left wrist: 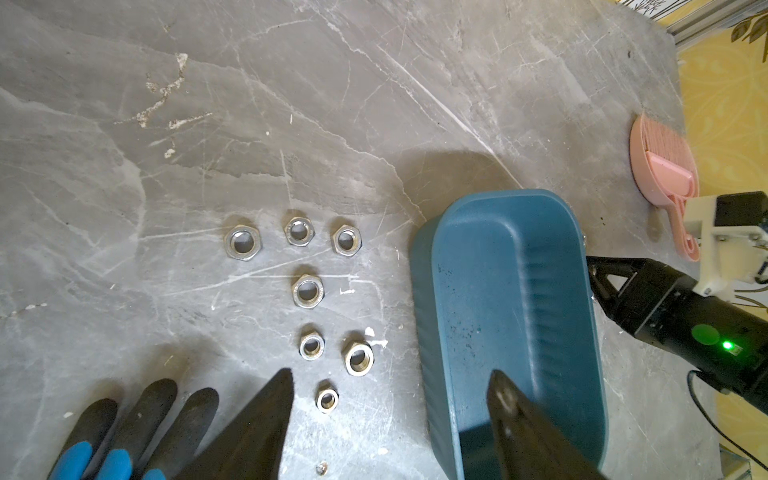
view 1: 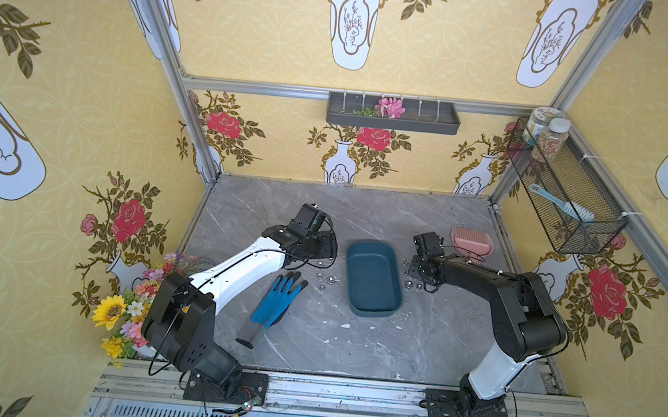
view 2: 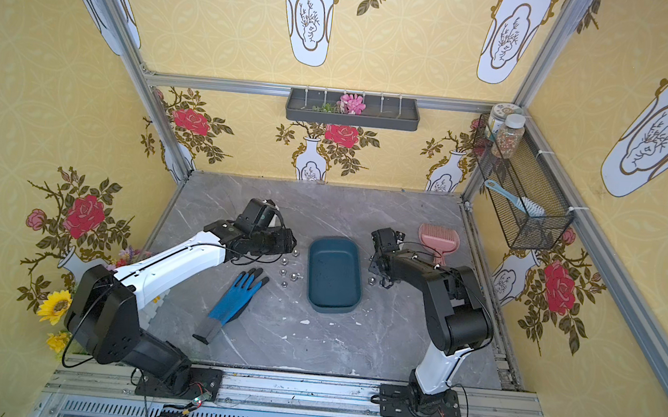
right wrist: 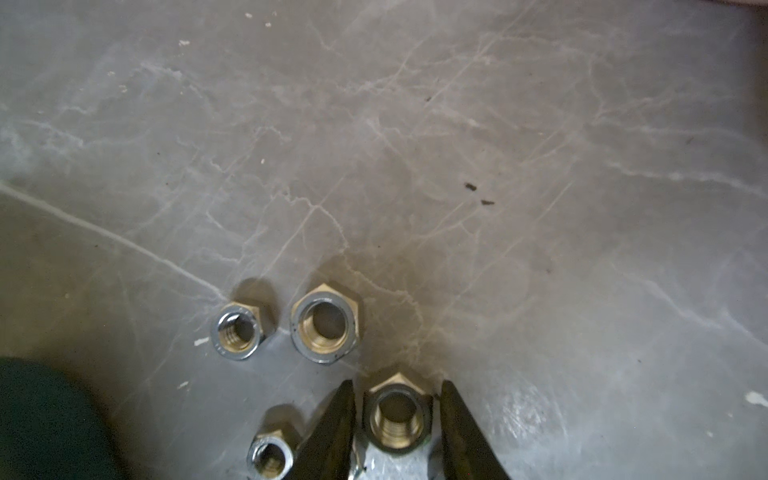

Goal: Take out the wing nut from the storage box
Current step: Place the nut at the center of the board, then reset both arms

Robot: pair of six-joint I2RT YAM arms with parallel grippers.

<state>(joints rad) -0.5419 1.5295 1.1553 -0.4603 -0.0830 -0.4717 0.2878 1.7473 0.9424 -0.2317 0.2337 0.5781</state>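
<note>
The teal-blue storage box (view 1: 373,278) (view 2: 334,274) lies mid-table, and its inside looks bare in both top views and in the left wrist view (left wrist: 511,311). No winged nut shows; every nut I see is a metal hex nut. My right gripper (right wrist: 397,384) is low over the table to the right of the box (right wrist: 41,415). A large hex nut (right wrist: 397,417) lies between its fingers with a thin gap on each side. My left gripper (left wrist: 390,376) is open, with both fingers above the table, left of the box.
Several hex nuts (left wrist: 307,291) lie left of the box, and others (right wrist: 324,326) lie right of it. A blue-and-black glove (view 1: 277,300) lies at front left. A pink dustpan with a brush (view 1: 472,241) sits at back right. A wire basket (view 1: 564,190) hangs on the right wall.
</note>
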